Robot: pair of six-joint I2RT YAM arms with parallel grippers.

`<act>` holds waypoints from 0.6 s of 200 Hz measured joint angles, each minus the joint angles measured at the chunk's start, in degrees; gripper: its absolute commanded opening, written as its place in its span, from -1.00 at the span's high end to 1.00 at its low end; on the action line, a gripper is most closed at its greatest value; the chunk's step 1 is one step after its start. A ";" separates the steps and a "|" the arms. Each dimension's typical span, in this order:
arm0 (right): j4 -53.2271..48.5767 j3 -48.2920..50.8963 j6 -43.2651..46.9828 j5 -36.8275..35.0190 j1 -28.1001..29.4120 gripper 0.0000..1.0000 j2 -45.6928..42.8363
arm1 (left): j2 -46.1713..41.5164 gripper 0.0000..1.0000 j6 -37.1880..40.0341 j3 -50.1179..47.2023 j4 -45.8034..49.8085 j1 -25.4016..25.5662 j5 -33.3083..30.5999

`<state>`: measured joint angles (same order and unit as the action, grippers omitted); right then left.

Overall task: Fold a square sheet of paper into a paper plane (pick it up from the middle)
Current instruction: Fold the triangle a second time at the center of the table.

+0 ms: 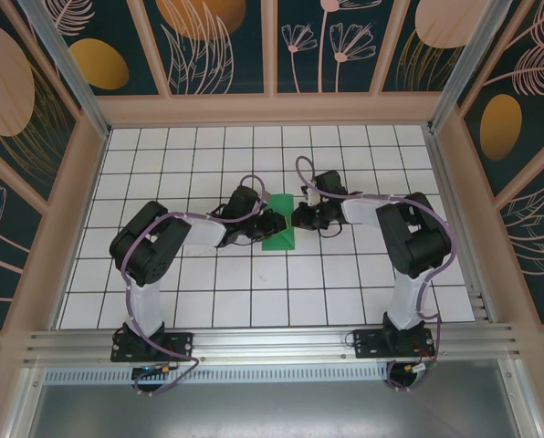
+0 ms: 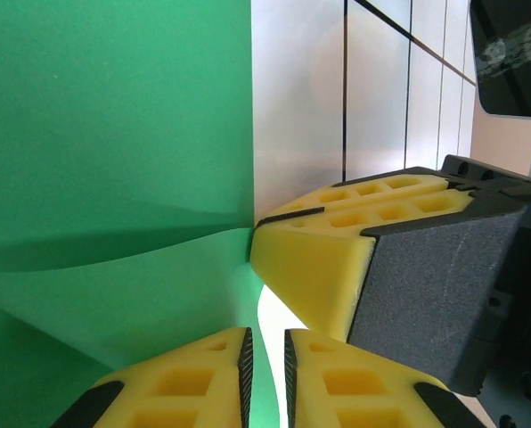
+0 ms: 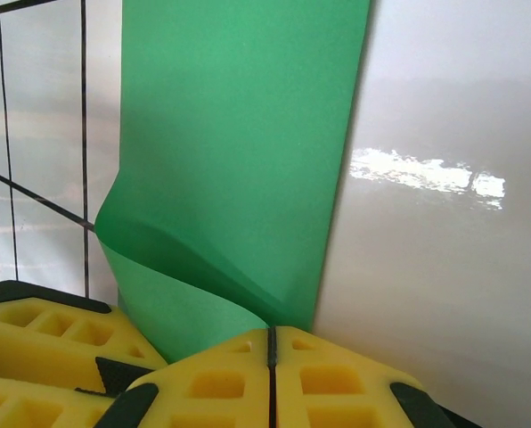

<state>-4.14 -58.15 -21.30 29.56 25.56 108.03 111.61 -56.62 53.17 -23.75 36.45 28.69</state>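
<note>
**Square sheet of paper pinched by the right gripper at mid-tabletop**

The square sheet of paper [image 1: 279, 230], bright green, lies near the centre of the white gridded tabletop [image 1: 345, 283], between the two arms. From above it reads as a narrow strip that widens toward the near end, so it may be folded over or bowed; the pictures do not settle which.

The left gripper [image 1: 272, 219] meets the sheet from the left and the right gripper [image 1: 301, 216] from the right, and the two are just beside each other. In the right wrist view the jaws are pressed together, with a raised lip of the green paper running into their tips, so they look clamped on it. In the left wrist view the jaws are almost together with a gap between the yellow pads [image 2: 203, 379], showing green paper and white tabletop. That reads as part open, not as a pinch. The paper curls up off the tabletop toward both grippers while the rest of it lies flat.

The step in hand appears to be raising or turning over the pinched portion. If both grippers hold the sheet, doing it well likely calls for moving both wrists at one height and pace. Thin paper will tear or crease askew if one side leads. The grippers sit so close that any inward drift risks a knock.
</note>
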 measured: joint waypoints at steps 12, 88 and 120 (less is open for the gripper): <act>0.00 0.00 0.02 0.00 0.00 0.81 0.09 | 0.15 0.61 0.00 0.07 0.02 0.00 -0.02; -0.02 -0.74 0.00 -0.22 0.00 0.81 0.83 | 0.66 0.61 0.48 0.70 0.48 0.00 -0.02; -0.02 -0.74 -0.02 -0.52 0.00 0.81 0.92 | 1.05 0.60 0.66 0.92 0.85 0.00 -0.02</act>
<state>-4.16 -58.89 -21.32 29.04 25.56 108.95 112.66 -55.96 54.08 -22.90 36.45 28.67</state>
